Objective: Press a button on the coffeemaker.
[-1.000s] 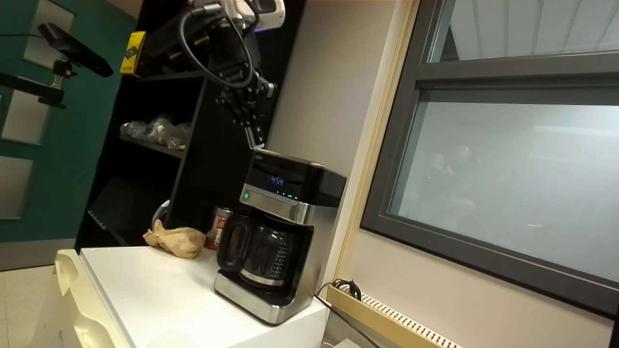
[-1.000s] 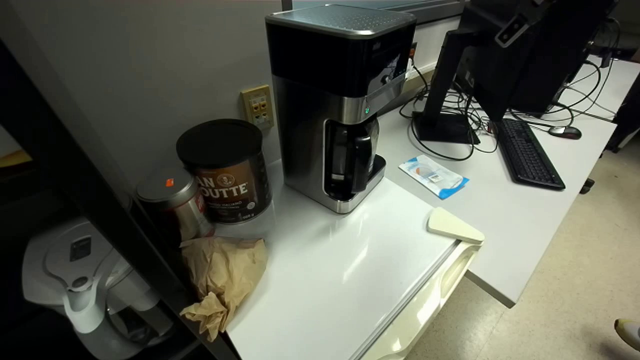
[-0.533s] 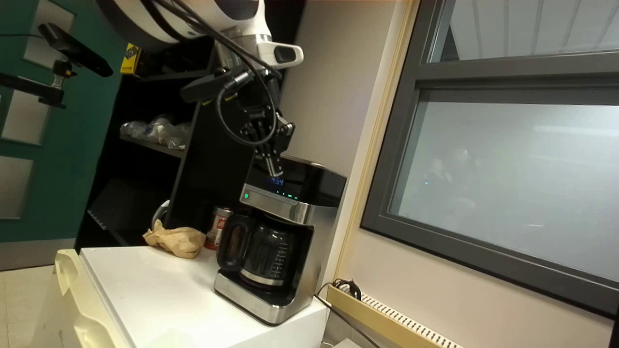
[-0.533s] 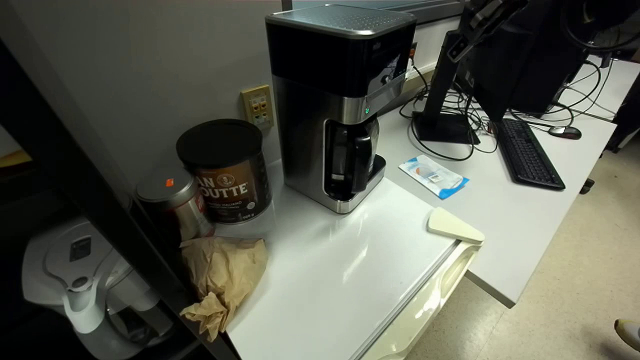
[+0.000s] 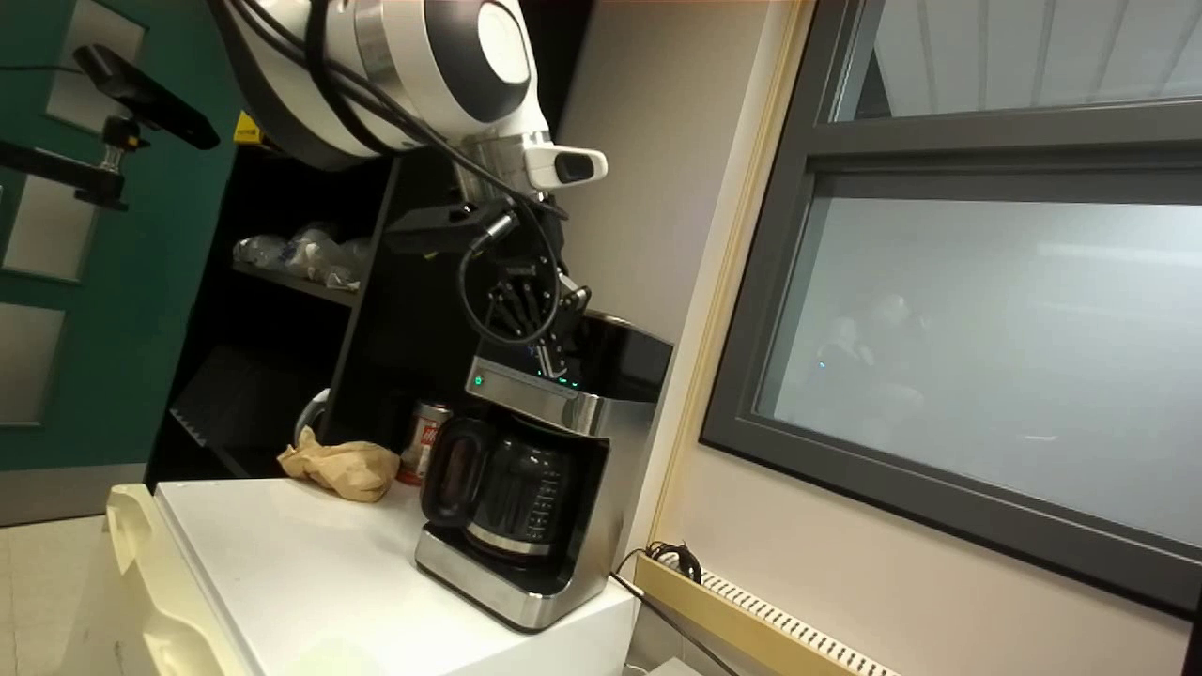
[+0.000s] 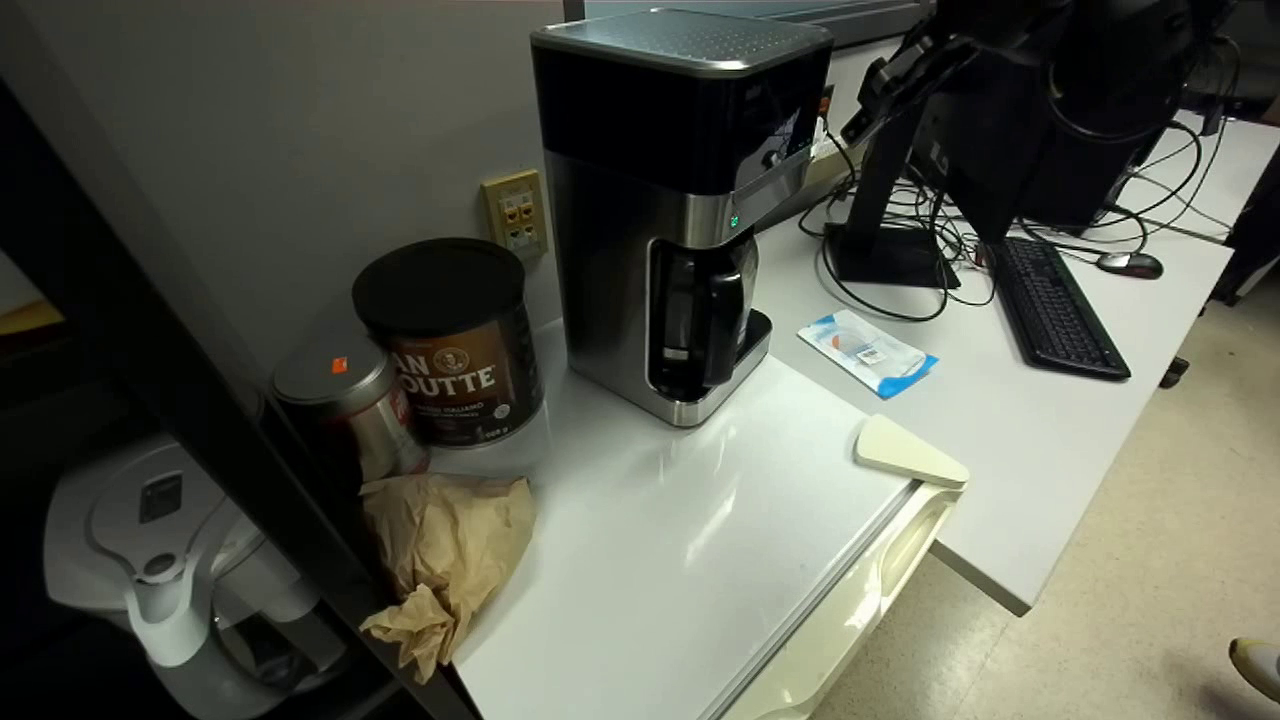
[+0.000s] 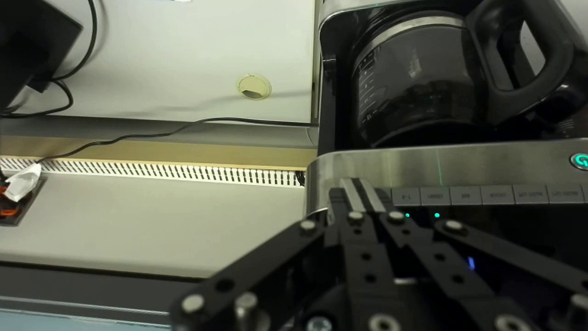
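Note:
The black-and-silver coffeemaker [image 5: 624,460] stands upright on a white cabinet top [image 5: 329,563]; it also shows in an exterior view [image 6: 610,270]. Its dark carafe [image 5: 521,493] sits inside. In the wrist view, a row of small grey buttons [image 7: 497,195] runs under the silver strip, and a round power button [image 7: 581,161] glows green. My gripper [image 7: 358,184] is shut and empty; its fingertips overlap the end of the button row beside the button marked 1-4. I cannot tell whether they touch. In an exterior view the gripper [image 5: 552,371] covers most of the bluish display.
A crumpled paper bag [image 5: 340,468] and a red-and-silver can [image 5: 424,441] stand beside the coffeemaker. A large brown coffee can [image 6: 460,380] stands there too. A wall and window frame [image 5: 798,282] are close behind. A monitor stand [image 6: 875,200] and cables are on the adjoining desk.
My gripper has come down from above the coffeemaker's top edge to the front control strip, moving towards the wall end of the button row. The coffeemaker has not moved.

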